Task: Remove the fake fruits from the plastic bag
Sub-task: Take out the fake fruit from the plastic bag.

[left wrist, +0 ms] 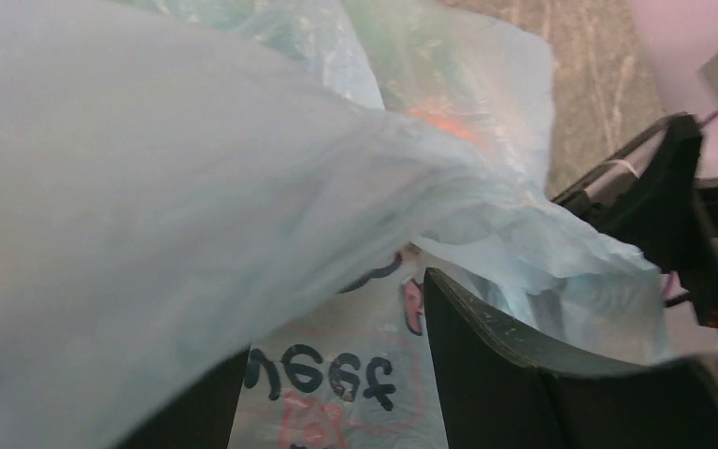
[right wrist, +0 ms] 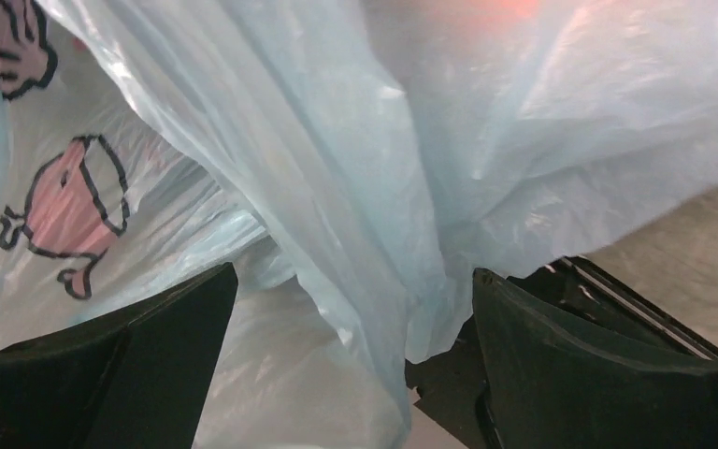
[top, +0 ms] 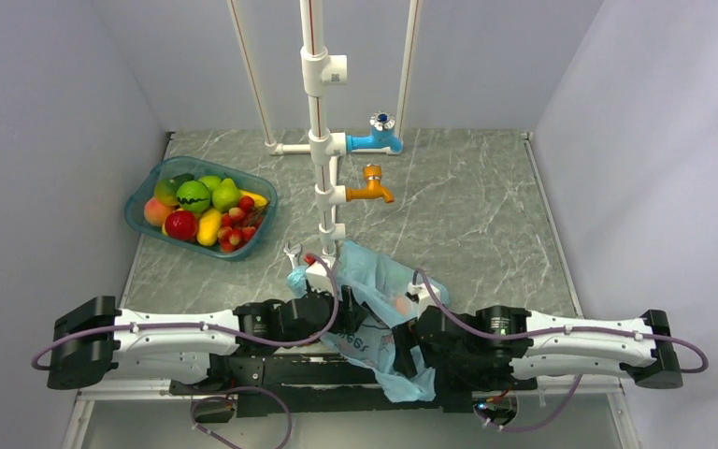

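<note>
The plastic bag [top: 366, 267] sits crumpled on the counter [top: 467, 215], between the two arms.
We see the left end effector [left wrist: 332, 323] with its fingers apart and bag film draped over one of them. The right end effector [right wrist: 353, 273] gapes wide, a fold hanging between its fingers. An orange fruit [left wrist: 444, 123] glows through the film, inside the bag.

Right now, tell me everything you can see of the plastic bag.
The plastic bag is thin, crinkly, translucent light-blue film printed with dark lettering and a pink black-outlined cartoon creature. It sits crumpled at the near edge of the table. Something orange glows through it. Folds hang between the open jaws of the left gripper and the right gripper.
</note>
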Robot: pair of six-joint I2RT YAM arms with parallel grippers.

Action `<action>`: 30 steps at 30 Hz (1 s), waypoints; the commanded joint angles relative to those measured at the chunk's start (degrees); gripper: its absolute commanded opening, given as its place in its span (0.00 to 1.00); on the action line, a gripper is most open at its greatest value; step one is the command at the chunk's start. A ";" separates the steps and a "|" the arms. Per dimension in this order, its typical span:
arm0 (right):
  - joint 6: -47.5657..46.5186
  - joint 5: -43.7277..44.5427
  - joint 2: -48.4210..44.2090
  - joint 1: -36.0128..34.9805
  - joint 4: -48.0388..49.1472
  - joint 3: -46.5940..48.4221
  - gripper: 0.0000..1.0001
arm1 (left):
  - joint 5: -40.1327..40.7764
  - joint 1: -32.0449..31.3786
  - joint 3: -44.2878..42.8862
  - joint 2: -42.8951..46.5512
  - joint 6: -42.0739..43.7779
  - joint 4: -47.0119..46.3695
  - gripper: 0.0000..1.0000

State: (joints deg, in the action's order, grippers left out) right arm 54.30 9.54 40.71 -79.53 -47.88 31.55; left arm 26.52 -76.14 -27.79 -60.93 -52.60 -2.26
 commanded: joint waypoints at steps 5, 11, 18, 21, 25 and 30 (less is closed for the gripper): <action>4.13 13.26 -1.70 -4.84 3.67 -1.16 0.90 | -4.01 -0.89 -0.32 -3.13 3.19 -8.63 0.67; 2.76 17.10 -4.24 -4.89 9.06 0.22 0.35 | -0.96 -1.03 -7.56 -8.79 7.13 -4.11 0.58; -1.97 20.84 -2.61 -4.84 8.16 5.44 0.00 | 2.10 -5.11 -12.19 -12.54 12.23 -3.20 0.53; -4.56 21.91 -1.57 -4.84 7.49 8.25 0.00 | 2.99 -6.58 -9.57 -11.03 12.34 -8.45 0.54; -6.17 22.32 -3.35 -4.85 8.05 9.13 0.00 | 3.28 -9.76 -8.64 -8.77 15.87 -11.24 0.54; -6.13 22.24 -5.39 -4.84 7.78 9.23 0.00 | 9.15 -9.74 -11.45 -10.51 11.00 -0.72 0.52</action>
State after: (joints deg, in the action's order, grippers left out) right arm 49.56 30.00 37.10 -84.12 -41.36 38.61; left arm 29.36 -85.69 -36.60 -71.44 -39.22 -8.12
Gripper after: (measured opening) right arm 0.008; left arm 0.535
